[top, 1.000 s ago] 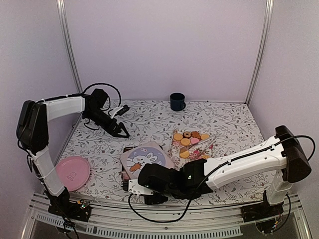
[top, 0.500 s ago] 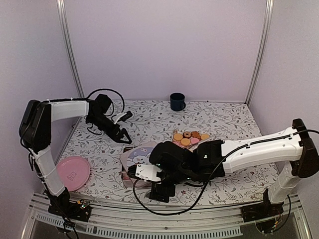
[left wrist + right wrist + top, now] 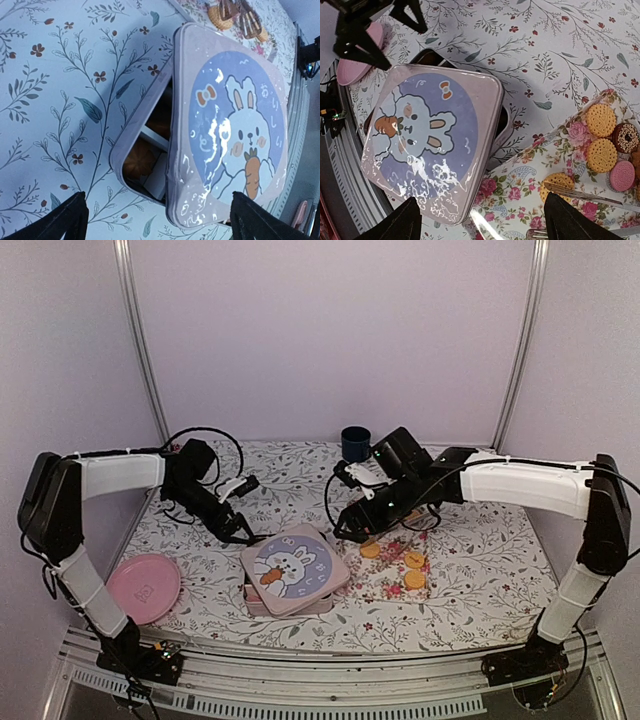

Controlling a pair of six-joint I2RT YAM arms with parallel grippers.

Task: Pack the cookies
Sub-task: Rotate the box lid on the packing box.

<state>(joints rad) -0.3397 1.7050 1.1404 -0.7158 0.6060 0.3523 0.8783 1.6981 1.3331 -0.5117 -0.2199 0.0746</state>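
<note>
A pink square tin (image 3: 262, 602) sits at the front centre, and its bunny lid (image 3: 295, 568) lies askew on top. Through the uncovered corner I see tan cookies inside (image 3: 140, 157). More cookies (image 3: 413, 562) rest on the floral cloth (image 3: 385, 582) to the right: tan (image 3: 601, 155), dark brown (image 3: 625, 137) and pink (image 3: 622, 175). My left gripper (image 3: 237, 532) hovers open just left of the tin, with nothing between its fingers (image 3: 65, 220). My right gripper (image 3: 347, 530) hangs open above the tin's back right corner, also with nothing in it.
A pink plate (image 3: 145, 587) lies at the front left. A dark blue mug (image 3: 355, 443) stands at the back centre. Metal tongs (image 3: 585, 195) lie across the cookies on the cloth. Walls close in the table on three sides.
My right arm has swung up from the table's front edge, over the tin, to behind it on the right. My left gripper has edged closer to the tin.
</note>
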